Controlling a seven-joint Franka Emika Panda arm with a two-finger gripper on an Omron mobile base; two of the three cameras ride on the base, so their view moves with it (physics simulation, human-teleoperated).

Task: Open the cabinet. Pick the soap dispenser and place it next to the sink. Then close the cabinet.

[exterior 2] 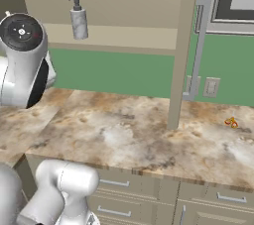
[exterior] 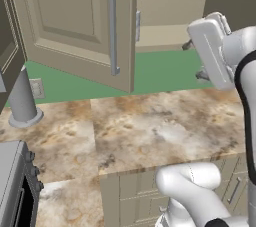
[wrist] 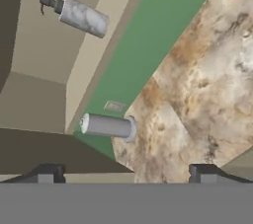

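- The cabinet [exterior 2: 149, 6] is open; the soap dispenser [exterior 2: 78, 18] stands upright on its shelf, near the front edge.
- With jaws released wide, level the gripper [wrist: 126, 173] and approach the bottle's body squarely.

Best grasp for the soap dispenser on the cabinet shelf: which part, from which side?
Grip the soap dispenser across its cylindrical body, below the pump head, coming in level from the cabinet's open front. It stands upright on the shelf, so the round sides probably suit the open gripper; the narrow pump offers little hold.
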